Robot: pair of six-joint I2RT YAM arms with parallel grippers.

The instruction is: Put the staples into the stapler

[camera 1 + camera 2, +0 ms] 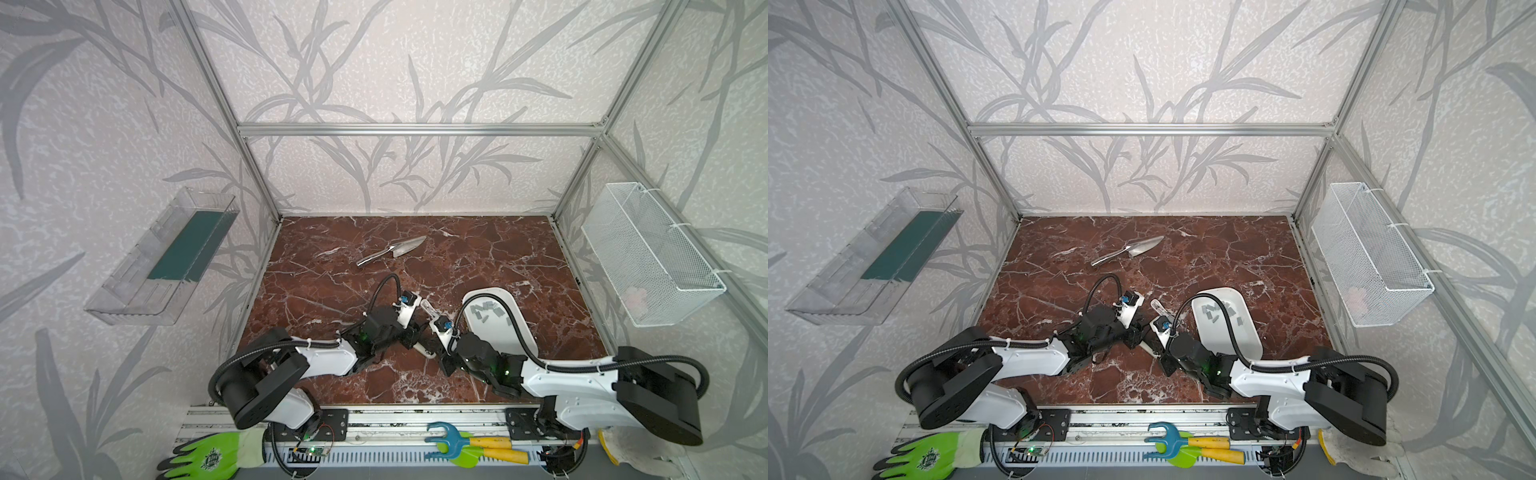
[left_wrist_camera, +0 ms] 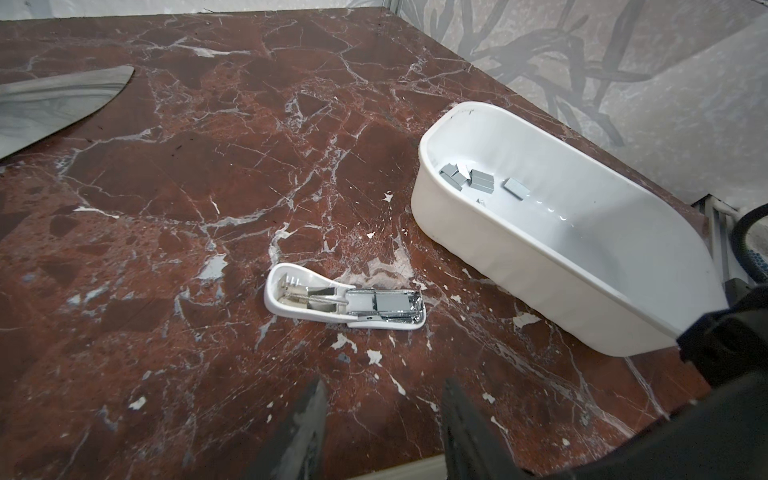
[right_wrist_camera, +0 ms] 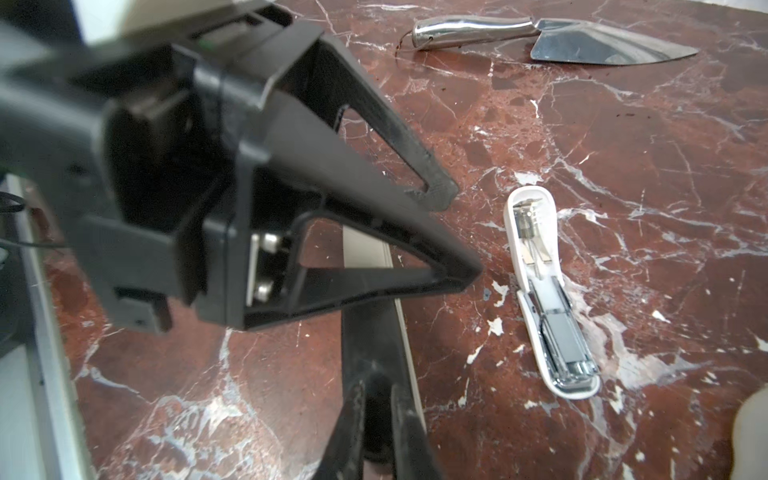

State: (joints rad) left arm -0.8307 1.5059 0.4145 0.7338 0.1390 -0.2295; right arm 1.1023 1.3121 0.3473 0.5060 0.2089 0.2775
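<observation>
The white stapler [image 2: 345, 305] lies flipped open on the marble, with a grey strip in its chrome channel [image 2: 392, 301]. It also shows in the right wrist view [image 3: 548, 307] and small in both top views [image 1: 428, 309]. Loose staples [image 2: 473, 178] lie in a white tray [image 2: 540, 266] to its right. My left gripper [image 2: 384, 382] stands short of the stapler, fingers apart, nothing between the tips. My right gripper [image 3: 376, 388] has its fingers nearly together over a flat bar [image 3: 370, 316], black with a pale edge. The bar runs under the left gripper [image 3: 459, 232].
A steel trowel [image 1: 392, 251] lies on the far middle of the marble. On the left wall hangs a clear bin [image 1: 162, 257], and a white mesh basket [image 1: 648, 253] hangs on the right wall. Both arms meet near the front middle, close together.
</observation>
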